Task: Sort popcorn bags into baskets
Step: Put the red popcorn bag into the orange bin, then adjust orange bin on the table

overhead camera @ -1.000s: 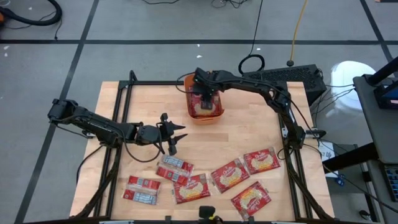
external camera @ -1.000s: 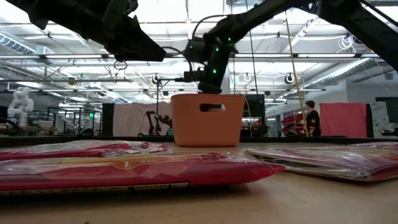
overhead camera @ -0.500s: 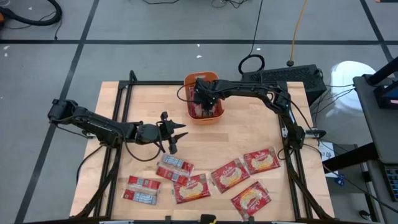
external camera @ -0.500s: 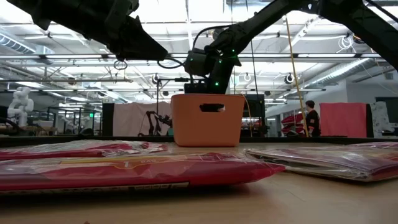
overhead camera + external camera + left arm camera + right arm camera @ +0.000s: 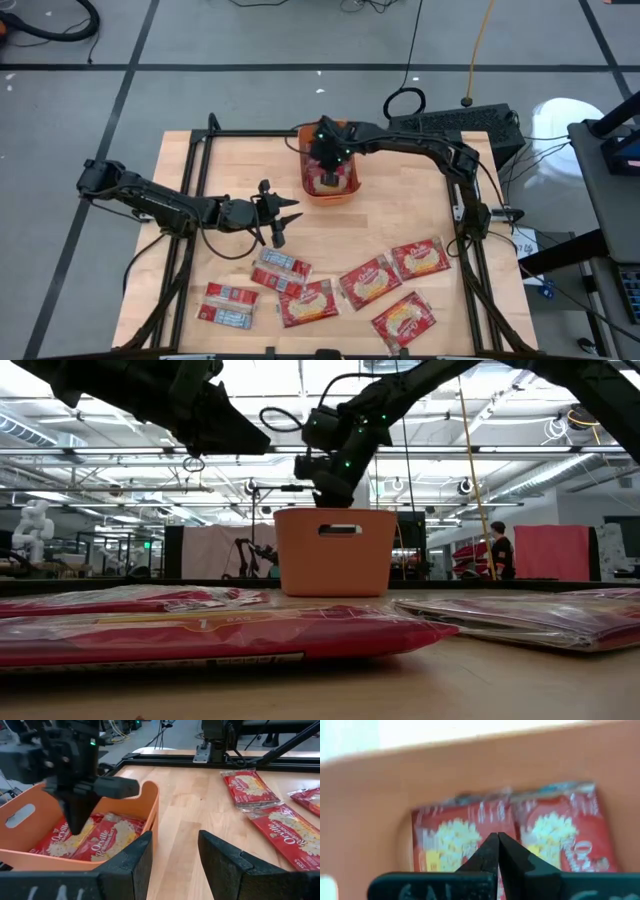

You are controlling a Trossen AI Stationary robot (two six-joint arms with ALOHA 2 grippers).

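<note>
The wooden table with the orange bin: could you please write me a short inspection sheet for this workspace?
Surface: light wooden table, in use.
Job's things: small orange plastic bin holds two red flat popcorn packets; loose packets lie on the table.
Clutter: nothing seen.
Hands: left hand open, mid-table; right hand shut, above the bin.
Cables: black cable loop on the floor.
Surroundings: person far behind.

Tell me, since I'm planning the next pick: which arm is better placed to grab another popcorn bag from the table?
Left. The left gripper hovers open high over the table, not far from the nearest popcorn bag, while the right gripper is shut over the orange basket, far from the loose bags.
</note>
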